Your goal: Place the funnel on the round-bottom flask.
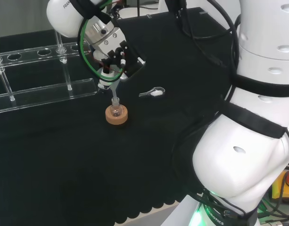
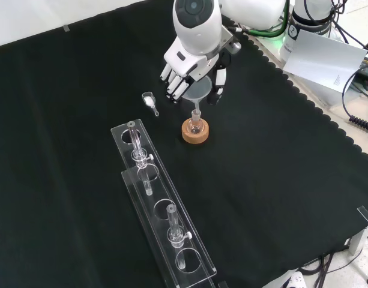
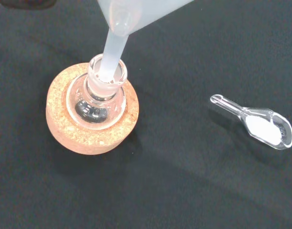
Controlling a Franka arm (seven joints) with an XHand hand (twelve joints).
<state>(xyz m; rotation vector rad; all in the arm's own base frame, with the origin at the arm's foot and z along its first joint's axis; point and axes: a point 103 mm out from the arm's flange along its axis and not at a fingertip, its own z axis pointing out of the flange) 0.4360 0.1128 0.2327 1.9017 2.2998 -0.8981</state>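
A small clear round-bottom flask [image 3: 100, 98] sits upright in a cork ring stand [image 3: 69, 131] on the black cloth, also seen as the flask [image 2: 196, 126] and cork ring [image 1: 116, 116] in the other views. A translucent white funnel [image 2: 197, 91] is held by the hand [image 2: 193, 72], whose fingers and thumb curl round its cone. The funnel stem [image 3: 112, 50] points down into the flask's neck, its tip just inside the mouth. In the head view the hand [image 1: 111, 54] hangs directly above the flask [image 1: 115, 109].
A clear scoop holding white powder [image 3: 265, 129] lies on the cloth near the stand, scoop [image 2: 150, 102] and scoop [image 1: 153, 92]. A clear acrylic tube rack [image 2: 159, 204] with a few glass tubes stands in front; in the head view the rack [image 1: 40, 80] is left.
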